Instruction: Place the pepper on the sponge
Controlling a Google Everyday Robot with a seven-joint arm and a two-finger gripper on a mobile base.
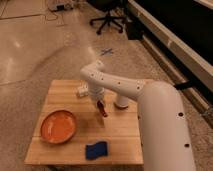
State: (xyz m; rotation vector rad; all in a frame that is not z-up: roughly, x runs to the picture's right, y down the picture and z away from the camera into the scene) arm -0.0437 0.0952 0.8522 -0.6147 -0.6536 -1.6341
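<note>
On your left, the round orange plate (59, 126) sits on the near-left part of the wooden table (125, 140). Toward the far edge you see a small white box (82, 91), just left of the arm's wrist. The blue sponge (96, 150) lies flat near the table's near edge, right of the plate and apart from it. Above and a little beyond the sponge, your gripper (100, 103) points down over the middle of the table, its fingers closed on the upper end of the pepper (102, 110), which hangs tilted beneath it, well apart from the sponge. The white arm (150, 110) reaches in from the right.
</note>
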